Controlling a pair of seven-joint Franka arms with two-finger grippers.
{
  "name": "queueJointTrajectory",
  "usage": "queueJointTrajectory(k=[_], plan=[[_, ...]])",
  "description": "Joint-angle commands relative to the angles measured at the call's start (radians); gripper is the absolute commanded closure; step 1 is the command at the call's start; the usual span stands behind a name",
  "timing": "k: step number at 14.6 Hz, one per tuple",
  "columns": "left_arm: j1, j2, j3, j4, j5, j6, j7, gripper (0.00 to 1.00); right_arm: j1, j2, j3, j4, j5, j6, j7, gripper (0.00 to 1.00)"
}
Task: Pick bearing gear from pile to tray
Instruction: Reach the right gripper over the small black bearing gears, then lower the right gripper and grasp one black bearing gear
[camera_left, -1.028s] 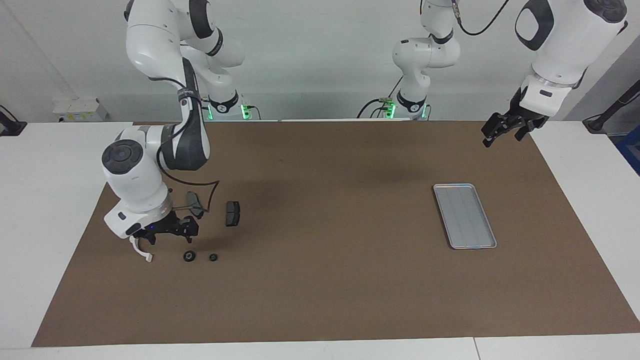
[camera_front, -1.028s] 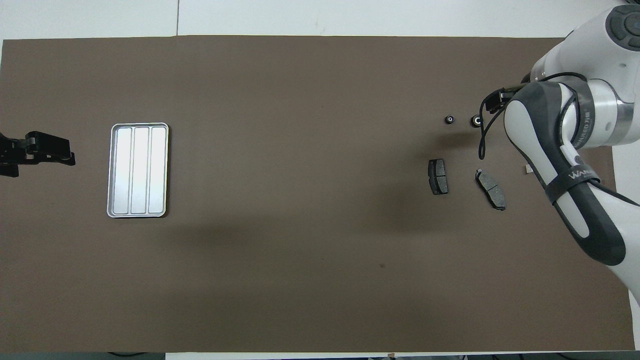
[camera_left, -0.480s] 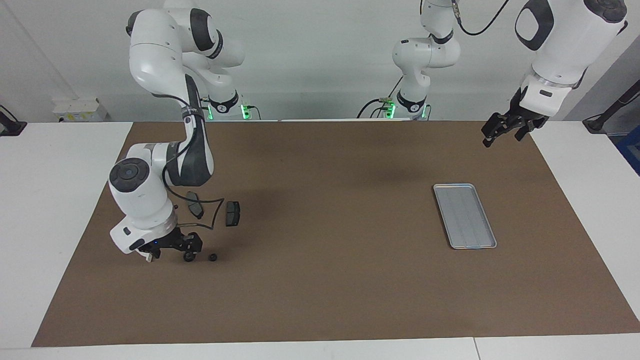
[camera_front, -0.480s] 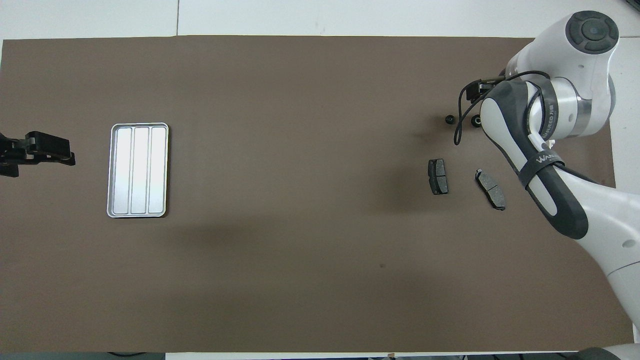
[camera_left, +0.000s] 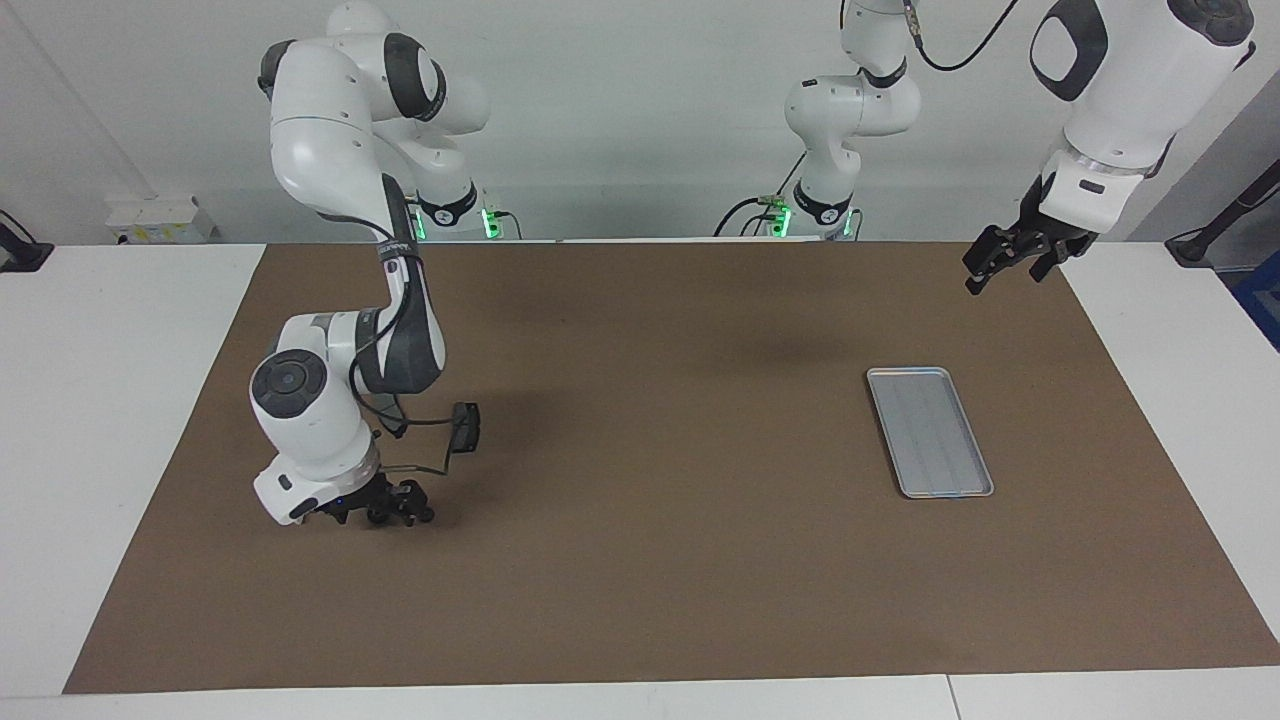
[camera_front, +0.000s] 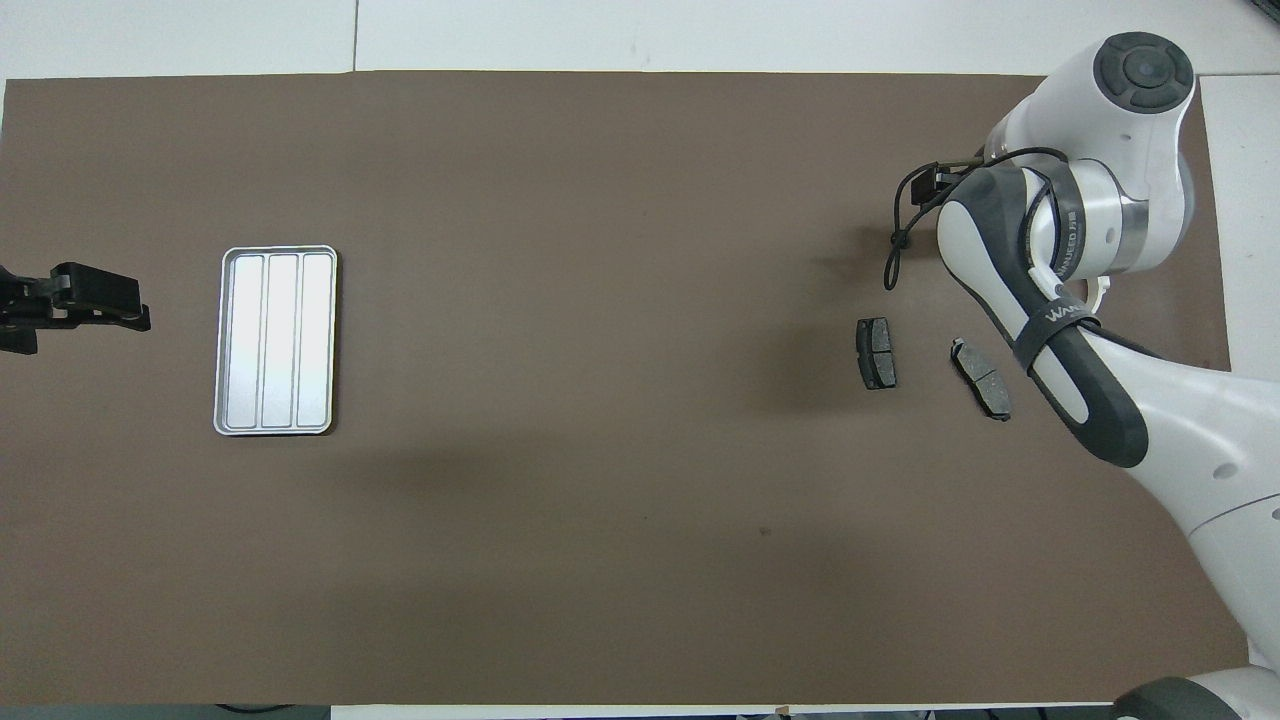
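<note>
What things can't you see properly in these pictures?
- Small black round pieces: the right gripper sits low over their spot in the facing view; the right arm covers them overhead. Touching or gripped cannot be told.
- White half-ring bracket: only a sliver shows overhead, under the arm.
- One brake pad: clear overhead, hidden by the arm in the facing view.
- Left gripper: cut off by the overhead edge.

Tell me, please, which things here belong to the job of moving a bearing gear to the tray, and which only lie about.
Job:
- right gripper, open, low over the mat at the right arm's end
- tray, empty
- bearing gear: covered by that gripper, cannot make it out

Lying about:
- brake pad
- second brake pad
- left gripper, waiting
</note>
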Motion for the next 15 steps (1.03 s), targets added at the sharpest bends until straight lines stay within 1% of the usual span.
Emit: queueJointTrajectory(k=[1, 3, 5, 9, 12, 15], plan=[[0.002, -0.032, 0.001, -0.032, -0.012, 0.001, 0.004, 0.00, -0.003, 0.031, 0.009, 0.027, -0.009, 0.055, 0.022, 0.02], [0.002, -0.032, 0.000, -0.034, -0.012, 0.001, 0.004, 0.00, -0.009, 0.033, 0.009, 0.022, -0.009, 0.059, 0.013, 0.02], [0.002, -0.031, 0.001, -0.034, -0.012, 0.002, 0.004, 0.00, -0.010, 0.033, 0.011, 0.016, -0.006, 0.061, 0.020, 0.05], [0.002, -0.031, 0.001, -0.032, -0.012, 0.001, 0.004, 0.00, -0.018, 0.027, 0.011, -0.004, -0.003, 0.061, 0.013, 0.07], [0.002, -0.031, 0.000, -0.032, -0.012, 0.001, 0.004, 0.00, -0.018, 0.025, 0.011, -0.023, 0.036, 0.061, 0.005, 0.07], [0.002, -0.032, 0.001, -0.032, -0.012, 0.001, 0.004, 0.00, -0.021, 0.019, 0.011, -0.041, 0.037, 0.059, -0.003, 0.07]])
